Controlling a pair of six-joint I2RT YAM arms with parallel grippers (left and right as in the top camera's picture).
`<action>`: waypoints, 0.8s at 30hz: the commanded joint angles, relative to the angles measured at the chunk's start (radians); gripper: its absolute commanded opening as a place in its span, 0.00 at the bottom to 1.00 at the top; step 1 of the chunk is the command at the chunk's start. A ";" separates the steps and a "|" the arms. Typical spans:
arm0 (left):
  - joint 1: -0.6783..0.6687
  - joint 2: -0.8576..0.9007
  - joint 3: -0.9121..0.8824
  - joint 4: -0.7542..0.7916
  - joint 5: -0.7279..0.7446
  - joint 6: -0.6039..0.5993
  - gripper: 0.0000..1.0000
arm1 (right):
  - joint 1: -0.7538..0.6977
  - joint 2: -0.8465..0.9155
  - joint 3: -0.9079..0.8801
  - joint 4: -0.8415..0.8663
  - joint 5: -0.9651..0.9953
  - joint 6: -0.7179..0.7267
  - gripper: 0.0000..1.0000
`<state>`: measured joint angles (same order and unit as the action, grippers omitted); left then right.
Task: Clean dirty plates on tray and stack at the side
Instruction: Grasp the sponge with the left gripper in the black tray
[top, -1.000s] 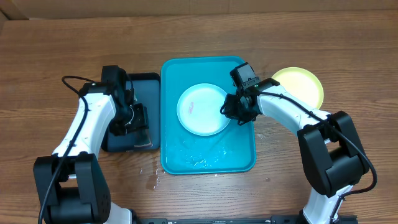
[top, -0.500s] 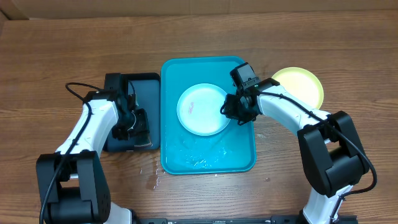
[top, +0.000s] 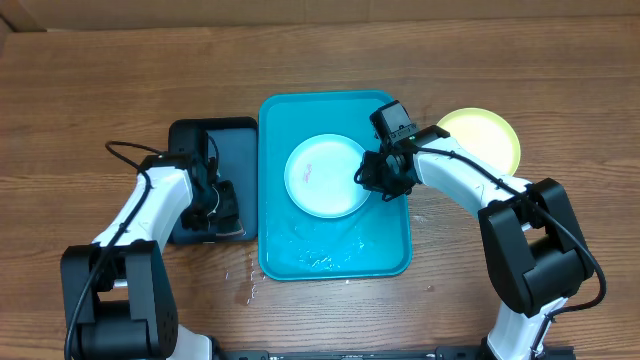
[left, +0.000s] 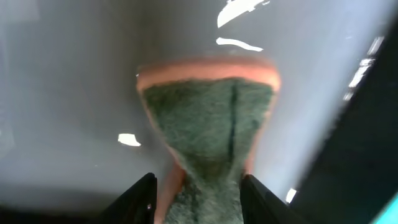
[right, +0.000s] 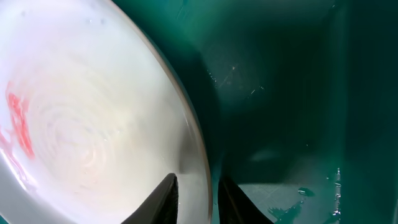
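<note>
A pale light-blue plate (top: 325, 175) with a pink smear lies in the turquoise tray (top: 390, 245). A yellow-green plate (top: 480, 138) sits on the table to the tray's right. My right gripper (top: 368, 175) straddles the blue plate's right rim. In the right wrist view one finger is over the plate (right: 93, 124) and the other over the tray (right: 280, 93). Small gaps show on both sides, so the right gripper (right: 198, 180) stands narrowly open. My left gripper (top: 218, 205) is over the dark tray (top: 225, 135). There the left gripper (left: 199, 180) is shut on a green-and-orange sponge (left: 211, 124), pinching its waist.
Water pools in the turquoise tray's front half (top: 320, 255), and drops lie on the wooden table (top: 245, 285) by its front left corner. The dark tray sits directly left of the turquoise one.
My left gripper slid a little toward the front of the dark tray and closed in on the sponge. The right arm and the blue plate stayed where they were.
</note>
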<state>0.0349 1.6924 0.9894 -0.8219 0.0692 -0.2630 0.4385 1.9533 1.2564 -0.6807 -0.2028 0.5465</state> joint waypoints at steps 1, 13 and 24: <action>0.004 -0.017 -0.034 0.025 -0.023 -0.030 0.44 | 0.000 -0.018 0.008 0.005 -0.001 -0.004 0.24; 0.006 -0.017 -0.024 0.045 -0.003 0.010 0.04 | 0.000 -0.018 0.008 0.006 -0.001 -0.004 0.24; 0.005 -0.019 0.196 0.007 -0.002 0.243 0.04 | 0.000 -0.018 0.008 0.021 -0.001 -0.004 0.40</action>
<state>0.0349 1.6924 1.1297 -0.8162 0.0700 -0.1116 0.4381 1.9533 1.2564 -0.6666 -0.2035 0.5468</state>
